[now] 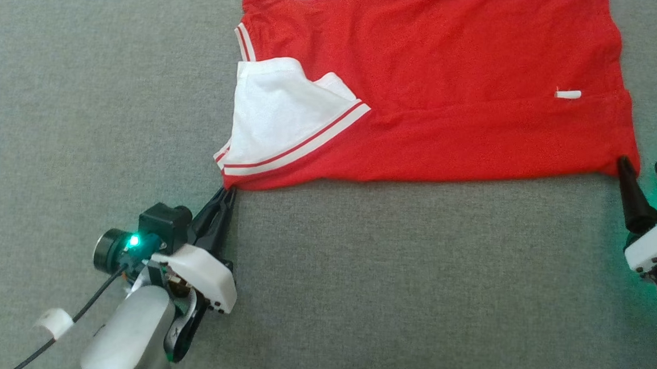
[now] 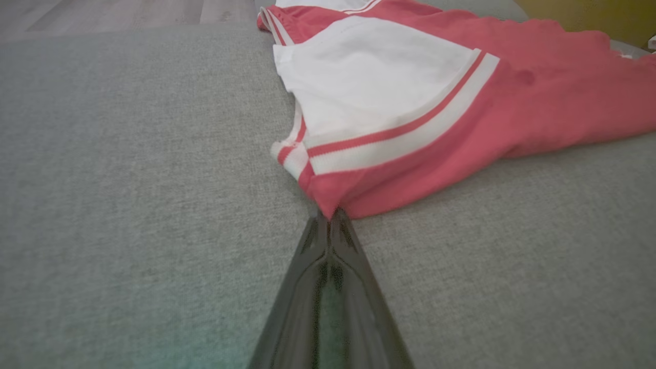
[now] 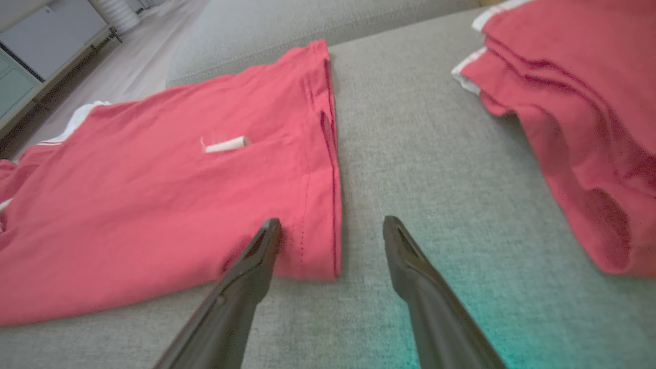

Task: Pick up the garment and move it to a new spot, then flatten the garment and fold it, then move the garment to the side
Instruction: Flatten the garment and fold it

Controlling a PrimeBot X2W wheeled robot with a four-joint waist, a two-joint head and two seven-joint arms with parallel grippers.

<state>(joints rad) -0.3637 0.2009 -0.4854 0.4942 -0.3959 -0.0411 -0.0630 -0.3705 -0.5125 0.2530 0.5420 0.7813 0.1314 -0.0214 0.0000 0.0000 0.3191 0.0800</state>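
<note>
My left gripper (image 1: 226,192) was pinched tight, both dark fingers together with the near left corner of the garment (image 1: 454,89) bunched at their tips, just below the white sleeve panel (image 1: 276,113) with its red stripe. The garment lay spread on the grey fabric surface (image 1: 355,300), ahead of both grippers. Its long axis ran across from my left to my right, so its near edge stretched from one gripper to the other.

At the other end, the right gripper (image 1: 643,166) stood wide, holding nothing. In the right wrist view one finger sat over the red cloth at the near right corner and the other over bare surface just past the hem, so that corner lay between the jaws. Each arm was at its own corner — no crossing needed.

I reckoned the next call was on the right side — close on that hem corner, and then both could draw the edge taut together. A small white label (image 1: 568,94) lay on the cloth near that end. A second red piece (image 3: 579,102) sat apart, beyond the right gripper.
</note>
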